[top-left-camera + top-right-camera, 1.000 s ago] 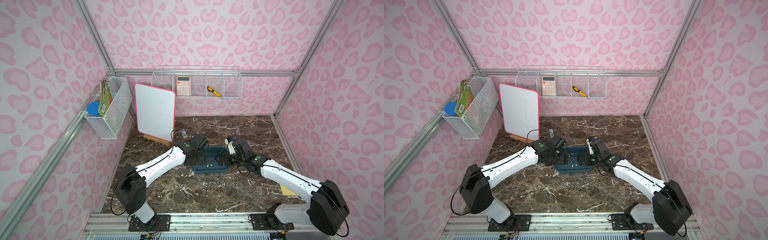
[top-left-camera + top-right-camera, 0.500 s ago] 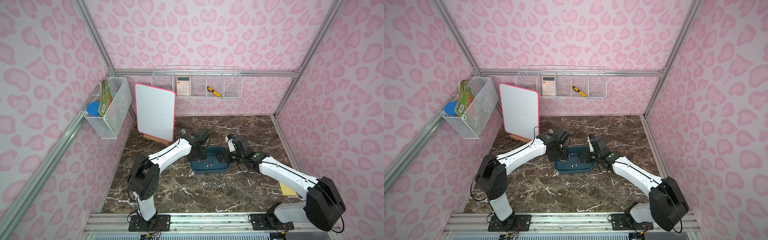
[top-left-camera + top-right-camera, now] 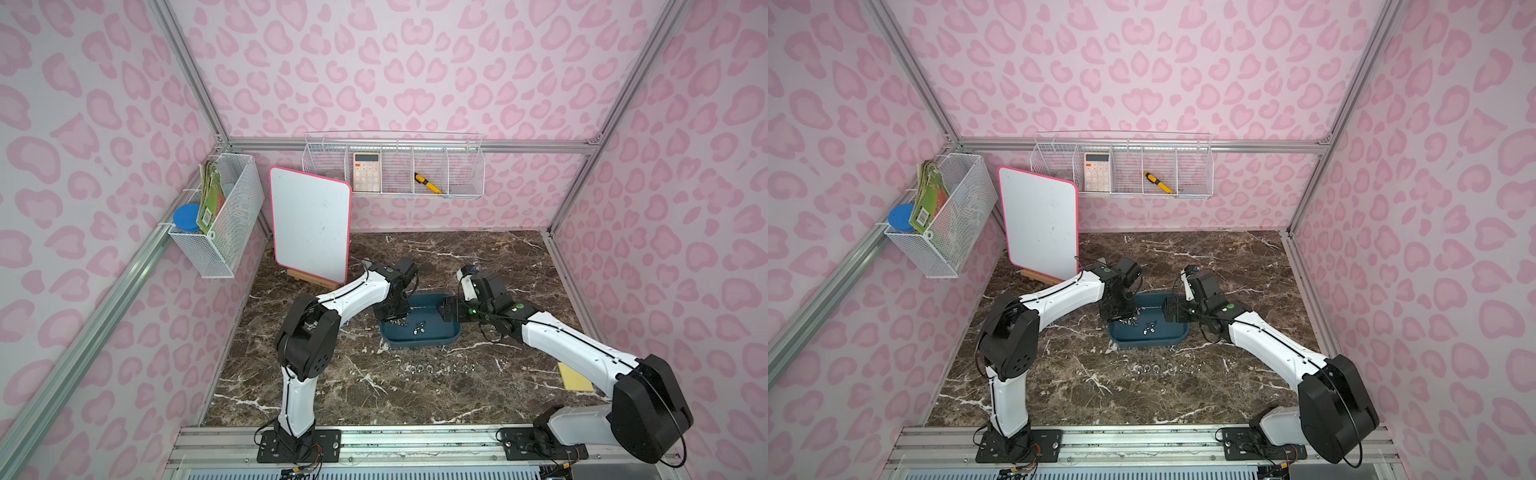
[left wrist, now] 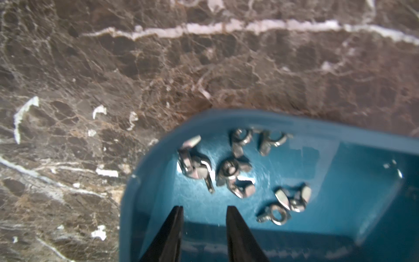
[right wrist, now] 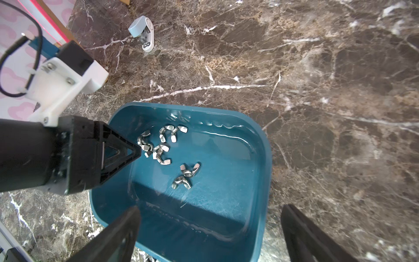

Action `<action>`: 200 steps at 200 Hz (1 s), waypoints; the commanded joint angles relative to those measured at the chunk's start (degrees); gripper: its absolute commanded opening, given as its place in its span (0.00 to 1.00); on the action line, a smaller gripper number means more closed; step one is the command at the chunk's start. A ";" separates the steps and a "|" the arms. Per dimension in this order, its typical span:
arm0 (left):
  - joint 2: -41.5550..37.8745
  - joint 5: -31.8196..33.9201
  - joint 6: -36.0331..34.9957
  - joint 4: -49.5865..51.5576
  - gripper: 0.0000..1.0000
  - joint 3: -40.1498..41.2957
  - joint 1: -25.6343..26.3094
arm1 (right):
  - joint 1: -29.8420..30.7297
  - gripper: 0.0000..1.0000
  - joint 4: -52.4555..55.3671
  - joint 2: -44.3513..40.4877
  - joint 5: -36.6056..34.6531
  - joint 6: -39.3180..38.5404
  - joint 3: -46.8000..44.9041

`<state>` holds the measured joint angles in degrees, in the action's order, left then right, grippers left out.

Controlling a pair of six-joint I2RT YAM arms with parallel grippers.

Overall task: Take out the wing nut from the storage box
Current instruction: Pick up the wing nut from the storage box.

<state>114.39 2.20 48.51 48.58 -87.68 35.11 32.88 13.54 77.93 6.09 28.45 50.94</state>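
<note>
Since nothing sits between the tips of my left gripper, no wing nut is in my grip. The two black tips stand slightly apart, released, low inside the storage box near a rounded corner. The heap of wing nuts lies just ahead of them, and a pair of nuts lies a little apart from the heap.

My right gripper is spread wide and grasps nothing. It hangs at the box's opposite end, one finger above the box and the other out over the marble table.

On the table in front of the box lies a short row of small metal pieces. They may be wing nuts already taken out, though they are too small for me to be sure.

I judge the pick itself is left: closing on one nut, lifting it over the rim, and setting it down outside.

I can read no writing. The green packet in the side wire basket shows only a barcode. The calculator has no legible marks, and the whiteboard is bare.
</note>
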 commanded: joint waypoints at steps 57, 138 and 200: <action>3.11 -1.41 0.50 -0.17 0.31 -1.20 -0.82 | -1.35 0.99 -0.01 1.25 1.03 -1.10 0.61; 4.23 -2.64 0.18 -0.94 0.16 -0.96 -1.26 | -1.89 0.99 -0.18 2.55 1.78 -1.47 1.22; 1.31 -2.38 0.35 0.11 0.00 -0.06 -1.20 | -1.92 0.98 -0.61 2.24 2.44 -0.89 0.70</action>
<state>117.25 -0.40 49.10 47.44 -88.16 33.91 30.96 13.67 80.58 8.16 27.20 51.59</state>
